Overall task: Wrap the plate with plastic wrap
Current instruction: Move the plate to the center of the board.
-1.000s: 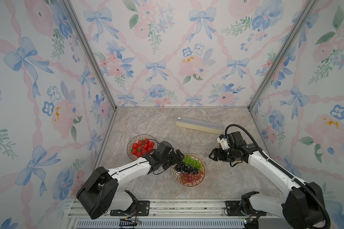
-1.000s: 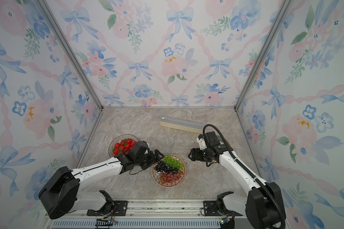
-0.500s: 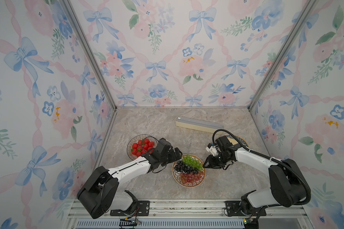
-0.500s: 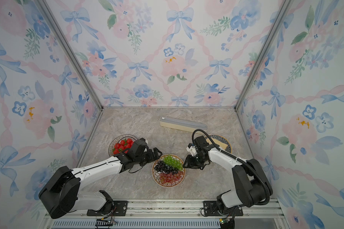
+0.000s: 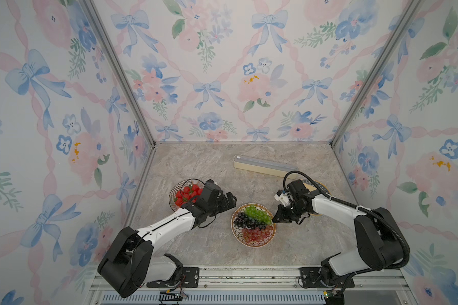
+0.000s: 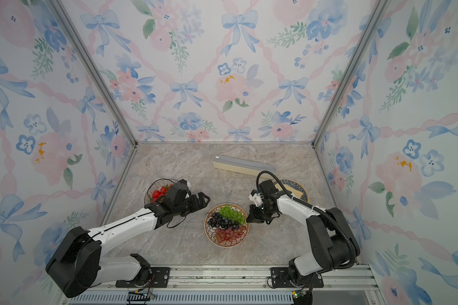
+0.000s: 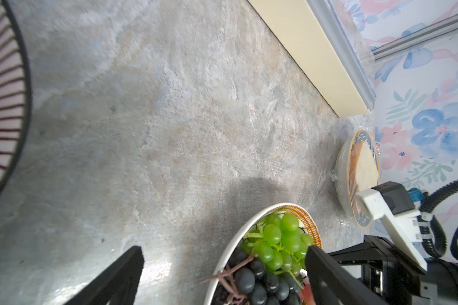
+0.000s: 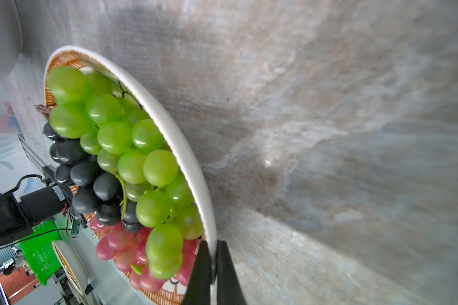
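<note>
A robot's right gripper (image 8: 213, 245) pinches the rim of the grape plate (image 5: 252, 244), jaws closed narrow on the edge nearest that arm, while the left gripper (image 7: 224, 250) hovers just beside the plate's opposite edge, spread wide and holding nothing. The grapes look bare, with no film over them. The plastic wrap sits unpulled in its cream box (image 5: 265, 165), lid down, well behind the plate toward the back wall. Judged from this, the wrapping of this plate has hardly begun. The plate is only being gripped, perhaps for repositioning, and drawing, cutting and tucking the film all remain. Behind the plate on the right arm's side, a bread plate (image 7: 341, 171) appears already sheathed in film, and a strawberry bowl (image 5: 185, 181) stands uncovered beyond the left gripper.
</note>
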